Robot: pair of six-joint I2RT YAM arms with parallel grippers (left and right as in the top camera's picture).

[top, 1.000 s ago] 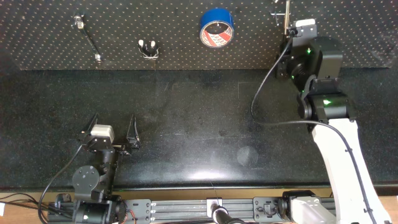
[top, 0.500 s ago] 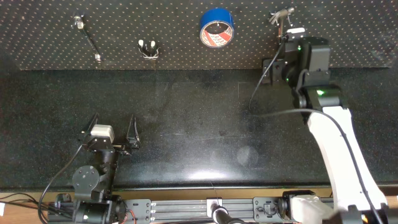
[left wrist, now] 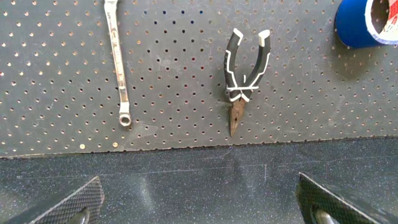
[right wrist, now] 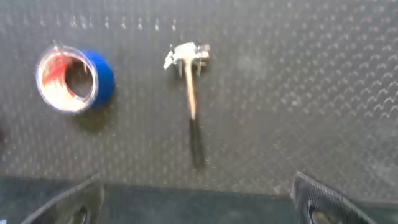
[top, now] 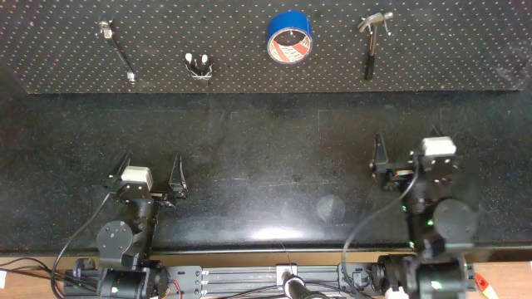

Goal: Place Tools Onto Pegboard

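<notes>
Hammer (top: pixel 371 41) hangs on pegboard (top: pixel 465 50), head up, handle running down toward the arms, well ahead of right gripper (top: pixel 407 156), the nearer one. Right gripper and left gripper (top: pixel 150 168) both spread wide, empty. Wrench (top: pixel 118 54), pliers (top: pixel 198 65), tape roll (top: pixel 289 38) also hung.

1. In the left wrist view, the blue tape roll (left wrist: pixel 368 22) is cut off by the picture's corner, so just part of its ring shows.
2. The wrench (left wrist: pixel 117 62) runs off the edge there, hiding its far end.
3. Of the left gripper (left wrist: pixel 199 208), two dark fingertips (left wrist: pixel 65 202) show; the rest lies outside the picture.
4. In the right wrist view, the hammer (right wrist: pixel 189 93) is blurred. How its head sits on the pegboard (right wrist: pixel 298 74) can still be told.
5. The right gripper (right wrist: pixel 199 205) is likewise cut to two fingertips (right wrist: pixel 317 196).
6. In the top view, the pliers (top: pixel 198 65) are small but visible.
</notes>
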